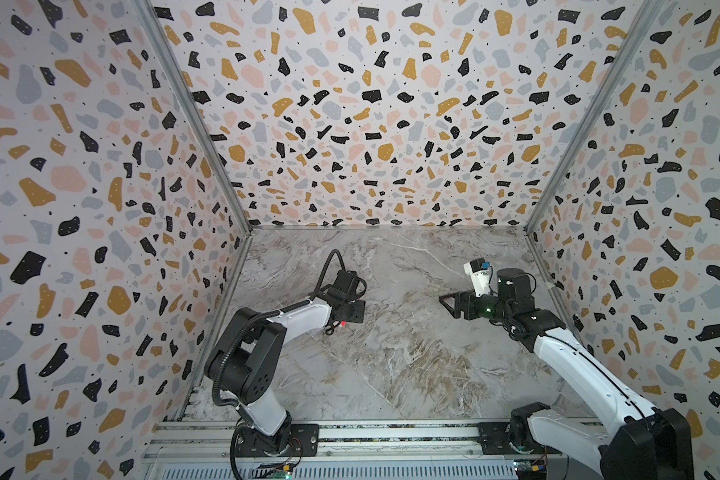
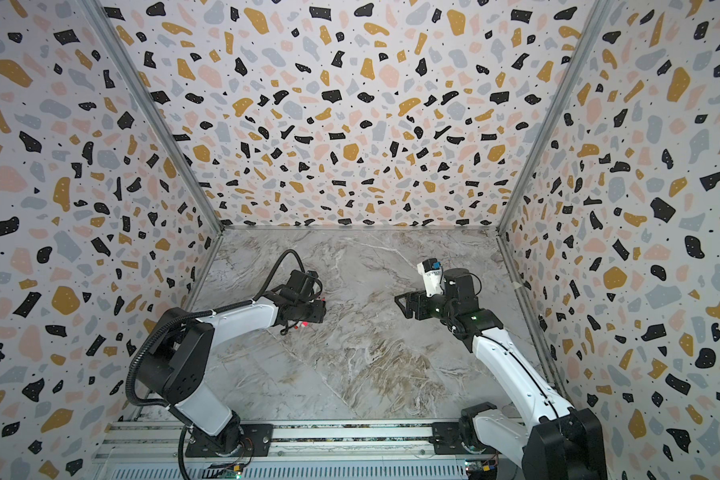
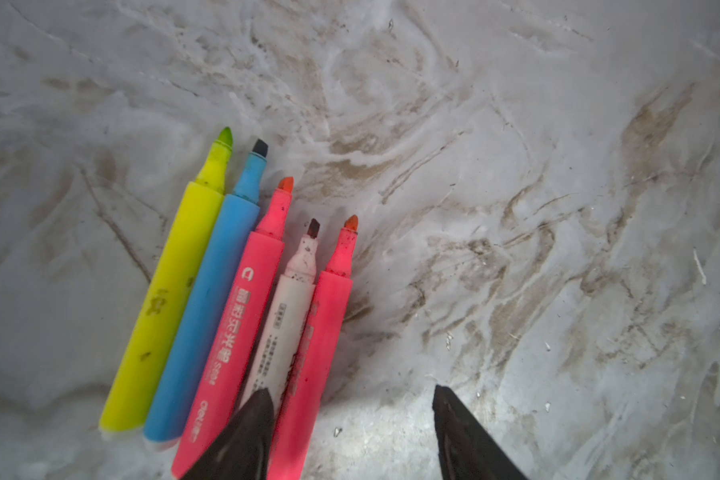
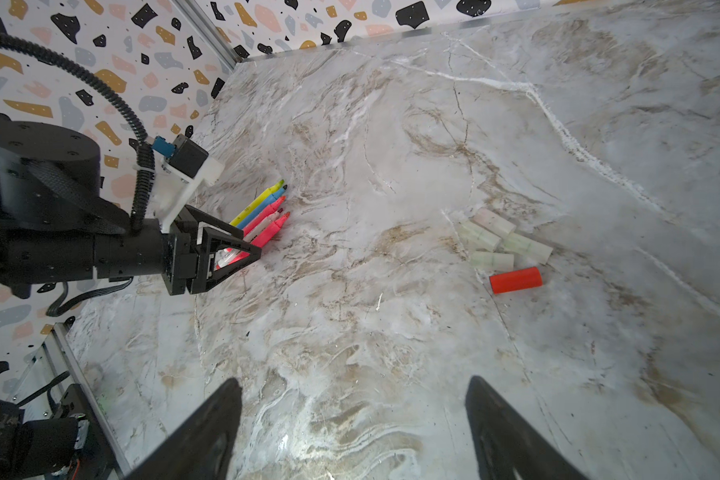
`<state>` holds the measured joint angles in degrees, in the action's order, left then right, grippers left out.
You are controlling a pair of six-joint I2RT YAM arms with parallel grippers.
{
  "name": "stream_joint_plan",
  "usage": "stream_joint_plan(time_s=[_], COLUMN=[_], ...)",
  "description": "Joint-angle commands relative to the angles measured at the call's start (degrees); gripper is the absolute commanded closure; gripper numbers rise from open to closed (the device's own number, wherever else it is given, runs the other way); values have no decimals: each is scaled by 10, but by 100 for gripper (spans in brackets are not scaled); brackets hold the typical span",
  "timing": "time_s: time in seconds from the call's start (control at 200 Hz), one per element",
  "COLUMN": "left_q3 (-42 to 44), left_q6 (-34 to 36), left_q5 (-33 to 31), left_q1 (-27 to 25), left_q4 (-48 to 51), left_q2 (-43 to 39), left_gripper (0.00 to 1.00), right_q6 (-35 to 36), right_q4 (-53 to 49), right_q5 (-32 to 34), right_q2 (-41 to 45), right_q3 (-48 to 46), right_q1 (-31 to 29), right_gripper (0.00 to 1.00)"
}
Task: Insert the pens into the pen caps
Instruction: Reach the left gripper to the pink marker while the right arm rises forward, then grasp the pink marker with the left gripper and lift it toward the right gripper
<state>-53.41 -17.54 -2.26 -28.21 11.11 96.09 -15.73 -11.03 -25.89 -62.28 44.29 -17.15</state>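
We judge the first pick underway: our left end effector [image 3: 352, 388], spread and empty, hangs over the outer pink highlighter [image 3: 323, 332] in the uncapped row on the desk [image 3: 516, 208] and must centre, lower and pinch, while the right end effector [image 4: 353, 379], spread too, faces the pen caps [image 4: 515, 280].

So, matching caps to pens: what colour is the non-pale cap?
Orange-red cap, clearest in the right wrist view.

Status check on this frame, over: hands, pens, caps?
Left hand open, poised at the outer pink pen. Right hand open, empty. Five pens uncapped, side by side; caps loose in a separate cluster. Nothing blocking.
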Motion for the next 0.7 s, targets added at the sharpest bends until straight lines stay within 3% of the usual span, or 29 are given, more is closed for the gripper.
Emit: stream_joint_plan(time_s=[0.0,0.456,0.696], left_q3=[-15,-21,-35], left_q6=[8,14,25], left_q5=[-10,-6,-3], left_q1=[-1,-4,-26], left_q4=[6,13,33], left_q2=[7,27,49], left_gripper=[39,45,58], right_q6=[2,-3,-9], right_q4=[3,4,6], right_q5=[3,14,22], right_q2=[7,23,34], right_q3=[3,-2,-4], right_q1=[-5,-10,-10], right_gripper=[16,18,19])
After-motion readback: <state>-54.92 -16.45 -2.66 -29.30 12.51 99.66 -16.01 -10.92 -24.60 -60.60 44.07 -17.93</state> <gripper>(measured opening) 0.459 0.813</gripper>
